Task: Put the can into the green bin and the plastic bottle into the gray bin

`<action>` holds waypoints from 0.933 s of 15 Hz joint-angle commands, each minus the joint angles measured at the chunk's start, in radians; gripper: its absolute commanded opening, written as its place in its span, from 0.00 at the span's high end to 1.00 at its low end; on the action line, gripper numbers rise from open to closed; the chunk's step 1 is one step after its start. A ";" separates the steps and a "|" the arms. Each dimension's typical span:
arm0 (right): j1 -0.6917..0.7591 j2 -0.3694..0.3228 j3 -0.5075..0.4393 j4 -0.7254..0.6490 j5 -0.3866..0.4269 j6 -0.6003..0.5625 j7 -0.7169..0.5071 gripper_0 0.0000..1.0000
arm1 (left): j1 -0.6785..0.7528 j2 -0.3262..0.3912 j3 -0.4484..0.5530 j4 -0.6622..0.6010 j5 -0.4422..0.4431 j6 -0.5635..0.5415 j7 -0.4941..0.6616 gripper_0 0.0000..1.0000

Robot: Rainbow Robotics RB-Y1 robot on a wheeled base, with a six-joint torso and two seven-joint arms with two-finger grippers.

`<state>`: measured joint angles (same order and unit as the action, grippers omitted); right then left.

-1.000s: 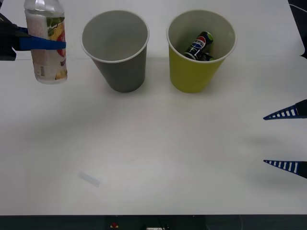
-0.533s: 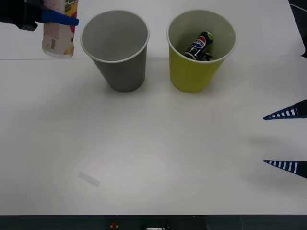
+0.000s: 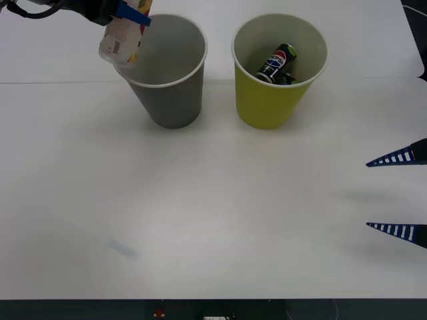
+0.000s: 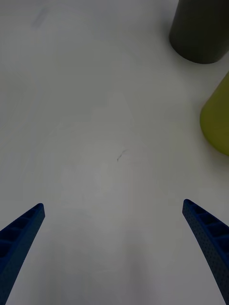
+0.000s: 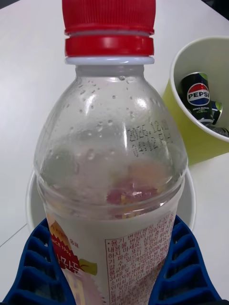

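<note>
White tabletop (image 3: 213,200) in front view: left gripper (image 3: 127,13) clenched on plastic bottle (image 3: 121,41), tilted over gray bin's (image 3: 167,100) near-left rim, bin just rightward; can (image 3: 277,61) lying in green bin (image 3: 267,103).

Right wrist: right gripper (image 4: 114,248) parked, jaws released.

Left wrist: red cap (image 5: 109,26) up, long axis roughly upright above bin mouth.

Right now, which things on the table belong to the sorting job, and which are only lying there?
Part of the job:
- plastic bottle, held by the left gripper over the gray cup
- can, lying inside the green cup

Just lying about:
- small faint strip on the table, near its front edge
- right gripper, open and idle at the right side
</note>
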<state>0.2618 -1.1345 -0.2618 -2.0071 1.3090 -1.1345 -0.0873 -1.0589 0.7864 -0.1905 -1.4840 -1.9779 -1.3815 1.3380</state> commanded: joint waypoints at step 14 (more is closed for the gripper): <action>0.000 0.000 0.000 0.000 0.000 0.000 0.000 0.00 | -0.098 -0.114 -0.075 0.146 -0.068 0.015 -0.042 0.00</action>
<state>0.2618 -1.1345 -0.2618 -2.0071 1.3090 -1.1345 -0.0873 -1.1581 0.6706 -0.2658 -1.3363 -2.0552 -1.3711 1.3034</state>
